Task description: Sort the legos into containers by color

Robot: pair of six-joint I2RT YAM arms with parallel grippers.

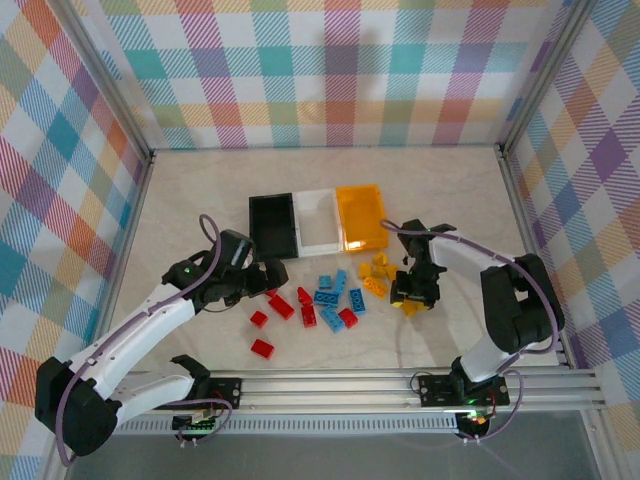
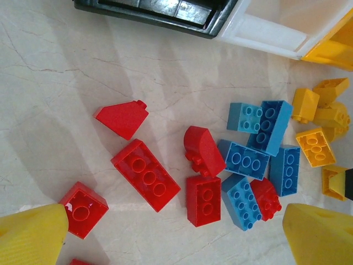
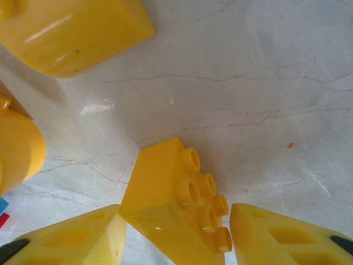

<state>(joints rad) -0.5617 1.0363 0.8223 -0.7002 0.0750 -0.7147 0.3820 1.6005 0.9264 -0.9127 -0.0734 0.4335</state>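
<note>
Pastel plaid walls (image 1: 330, 70) around a pale marbled tabletop (image 1: 200, 200).

Tabletop (image 1: 330, 180): pale, marble-patterned and glossy, with thin brown veins. It carries one small orange-brown speck (image 3: 290, 145). Enclosure cloth: pastel plaid in teal, orange, pink and violet, comprising back panel (image 1: 330, 70), left panel (image 1: 60, 200) and right panel (image 1: 590, 150). Frame: silver metal, with left post (image 1: 102, 80) and right post (image 1: 541, 75) rising from the back corners. Slotted rail (image 1: 340, 385): silver metal, lying along the tabletop's near edge.
</note>
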